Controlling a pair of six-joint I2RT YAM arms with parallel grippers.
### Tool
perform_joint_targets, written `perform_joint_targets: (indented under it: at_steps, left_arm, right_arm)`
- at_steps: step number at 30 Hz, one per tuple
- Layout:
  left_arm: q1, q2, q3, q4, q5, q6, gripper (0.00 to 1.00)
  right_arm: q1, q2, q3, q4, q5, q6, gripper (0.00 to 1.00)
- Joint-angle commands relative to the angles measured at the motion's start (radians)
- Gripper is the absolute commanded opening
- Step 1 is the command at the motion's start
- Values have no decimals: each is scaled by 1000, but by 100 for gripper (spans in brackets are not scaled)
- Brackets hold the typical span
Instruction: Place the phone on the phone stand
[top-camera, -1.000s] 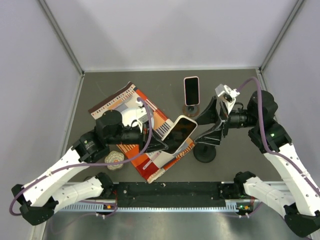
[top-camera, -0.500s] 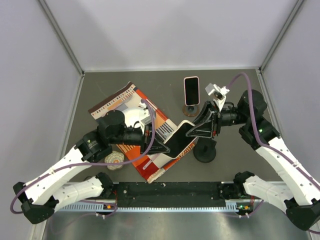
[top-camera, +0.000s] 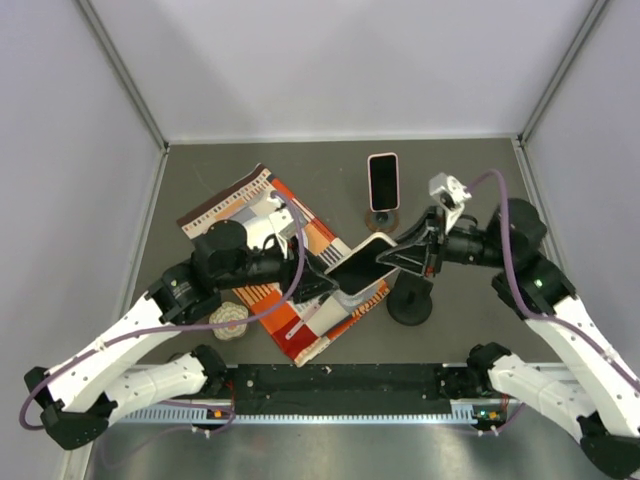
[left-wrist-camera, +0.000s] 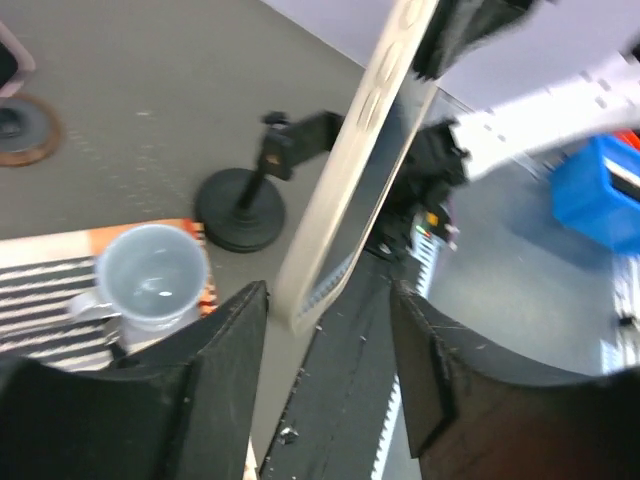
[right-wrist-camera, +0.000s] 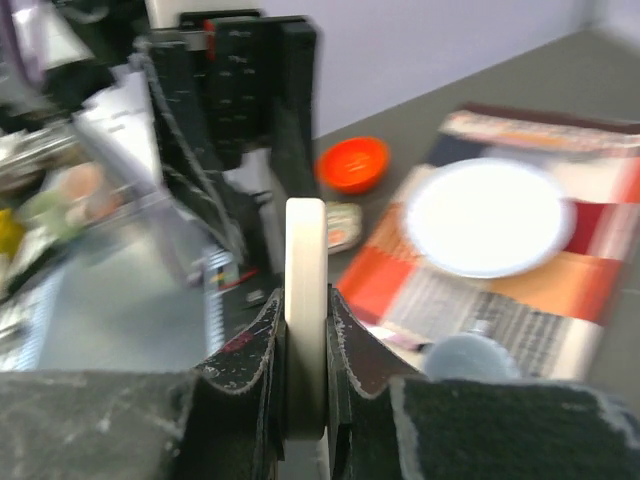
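Grey table (top-camera: 480, 170); phone (top-camera: 362, 265) end hidden in right gripper (top-camera: 393, 258)

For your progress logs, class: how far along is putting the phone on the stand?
Done: the phone is lifted off the table. In hand: the right pincer clamps its edge; the left pincer stands open around it. Left: carrying it to the black stand, which holds nothing yet, and seating it.

The phone (top-camera: 362, 265) hangs above the right edge of the mat (top-camera: 300, 335) — the stand (top-camera: 410, 305) just right, a 2nd phone (top-camera: 382, 182) behind.
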Motion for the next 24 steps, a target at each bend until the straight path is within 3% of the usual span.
perform_joint_targets:
  at_steps: [1,5,9,12,18,24]
  left_arm:
    - [3,-84,27,31,-315,-1,59]
    - [1,-108,-59,109,-398,-21,61]
    - [-3,-6,-95,216,-291,-38,48]
    - [-29,121,-61,250,-281,-29,45]
    - [-183,329,7,357,-477,28,42]
    - [-276,473,109,325,-600,10,47]
  right_arm:
    - [8,-197,-15,-25,509,-149,0]
    - [8,-300,-5,-51,736,-152,0]
    - [8,-324,72,-159,947,-203,0]
    - [7,-334,136,-242,1049,-264,0]
    - [8,-337,251,-351,1095,-359,0]
    - [8,-334,270,-376,1066,-387,0]
